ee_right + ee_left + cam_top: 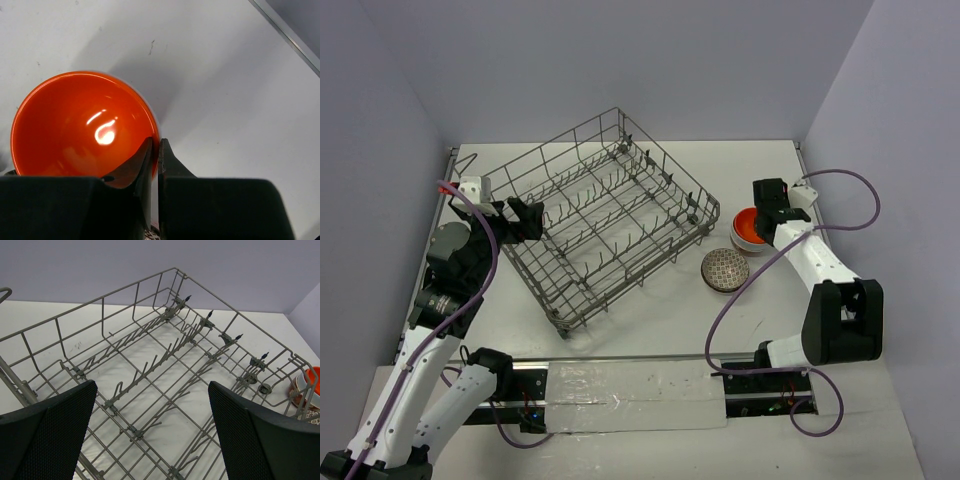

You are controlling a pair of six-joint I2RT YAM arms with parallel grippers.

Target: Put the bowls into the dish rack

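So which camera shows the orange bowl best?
The right wrist: the orange bowl takes up much of the picture's left half, rim pinched by the right gripper. The top view shows it small, partly hidden by that gripper; the left wrist only a sliver behind the rack.

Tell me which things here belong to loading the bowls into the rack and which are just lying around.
Part of the job: grey wire dish rack; glossy orange-red round bowl, its rim pinched by the right gripper; round bowl with fine dark-and-white patterned inside; open left gripper beside the rack.
Just lying about: clear plastic sheet at the near edge; purple cables.
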